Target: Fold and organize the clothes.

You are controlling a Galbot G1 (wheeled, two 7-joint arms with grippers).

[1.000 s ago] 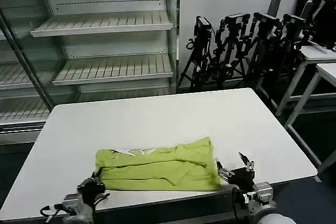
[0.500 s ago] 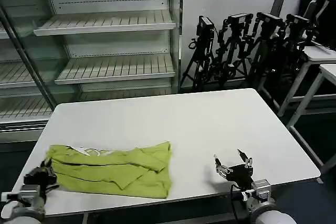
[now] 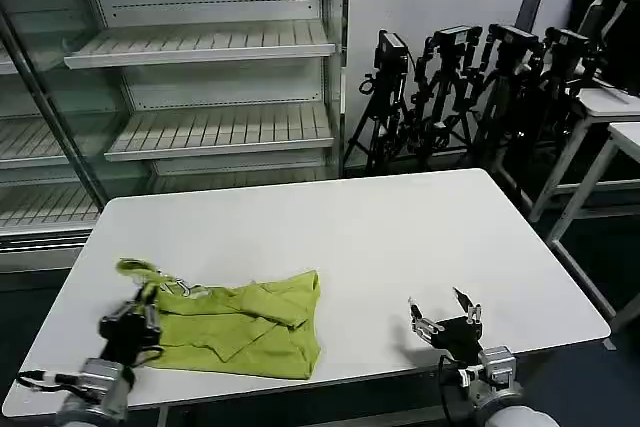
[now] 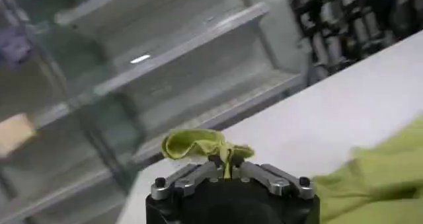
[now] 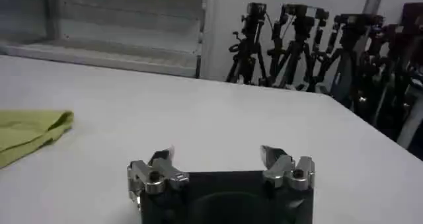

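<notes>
The shirt (image 3: 235, 322) is held by one raised corner in the clenched left pincer (image 3: 140, 317), presumably for folding, while the right pincer (image 3: 447, 319) is kept released over the table (image 3: 380, 237).

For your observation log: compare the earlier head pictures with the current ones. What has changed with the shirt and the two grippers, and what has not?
The left gripper, shut on the T-shirt's edge, dragged it from the table's front centre toward the robot's left, then lifted that edge and moved back inward, bunching the fabric. The right gripper stayed open and empty near the front edge.
</notes>
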